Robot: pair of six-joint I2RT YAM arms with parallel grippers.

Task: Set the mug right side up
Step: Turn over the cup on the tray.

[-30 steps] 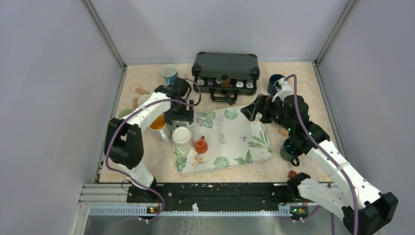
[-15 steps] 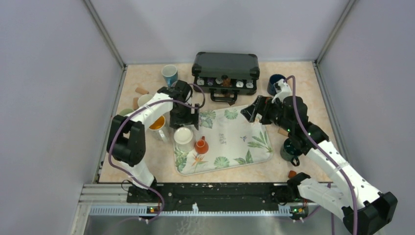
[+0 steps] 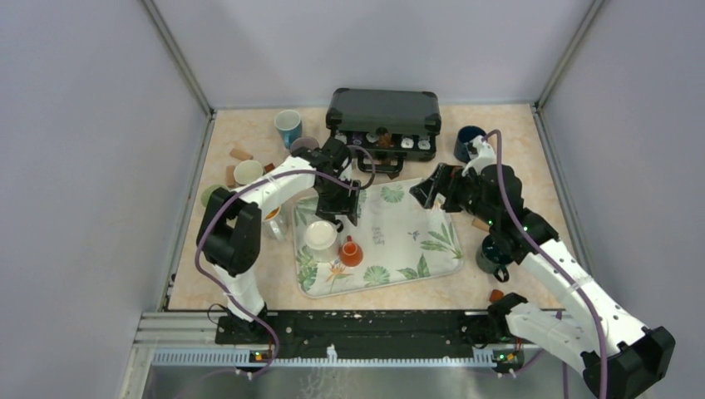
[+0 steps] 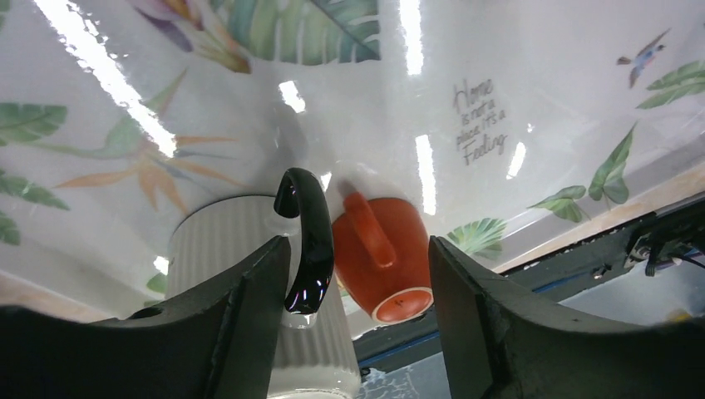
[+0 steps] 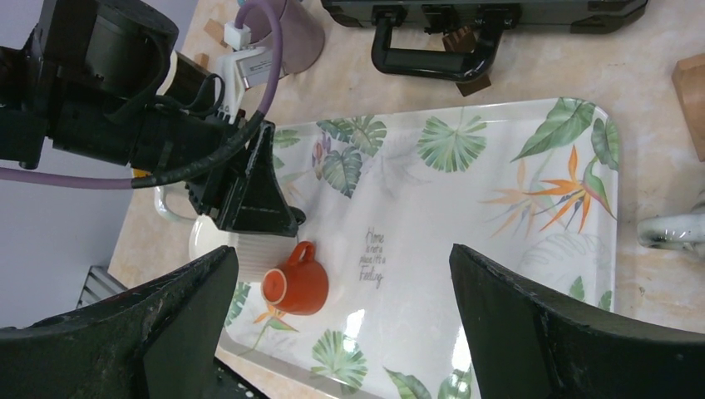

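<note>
Two mugs stand upside down on the leaf-print tray (image 3: 399, 241): a white ribbed mug (image 3: 321, 235) with a black handle (image 4: 309, 241), and a small orange mug (image 3: 350, 252) touching its right side. My left gripper (image 3: 345, 208) is open just above them. In the left wrist view the black handle and the orange mug (image 4: 382, 258) lie between its fingers (image 4: 359, 274). My right gripper (image 3: 428, 187) is open and empty above the tray's far right corner. Its wrist view shows the orange mug (image 5: 298, 283) and the white mug (image 5: 241, 249) below the left gripper (image 5: 249, 195).
A black case (image 3: 382, 112) stands behind the tray. A blue mug (image 3: 288, 125), a purple cup (image 3: 303, 145) and a cream cup (image 3: 248, 172) are at the back left. A dark blue mug (image 3: 467, 141) and a dark green mug (image 3: 494, 253) are on the right.
My left gripper has moved right, from the tray's left edge to over the tray. The white and orange mugs have shifted slightly right. The right arm has not moved.
</note>
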